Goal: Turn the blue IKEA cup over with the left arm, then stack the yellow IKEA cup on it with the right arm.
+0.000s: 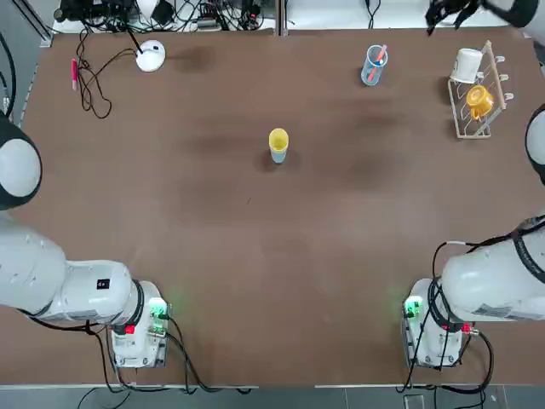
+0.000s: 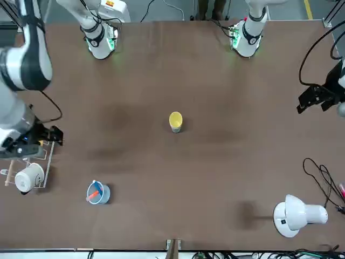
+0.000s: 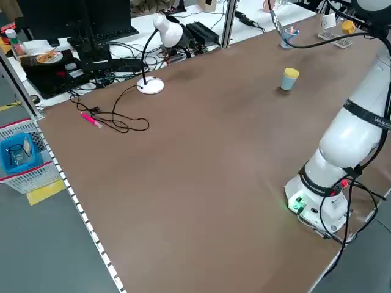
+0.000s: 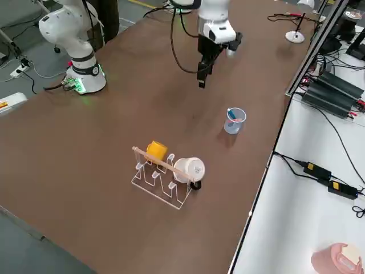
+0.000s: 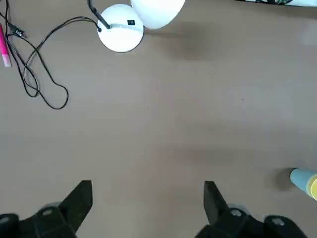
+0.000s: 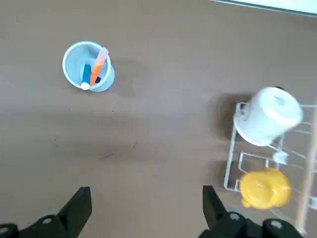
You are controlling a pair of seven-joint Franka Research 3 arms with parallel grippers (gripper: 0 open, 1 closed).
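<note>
Seemingly stacked already: leave yellow cup (image 1: 278, 137) seated upright in blue cup (image 1: 278, 157), nearer the table's (image 1: 213, 281) far edge. Hold left gripper (image 5: 148, 184) by the left edge, right gripper (image 6: 147, 189) towards the far right corner, fingers apart, well clear.

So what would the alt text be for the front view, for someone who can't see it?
A small yellow cup sits stacked on a light-blue cup mid-table. Nearer the camera are a see-through blue tumbler holding pens, a white mug on a rack, and a white lamp.
</note>
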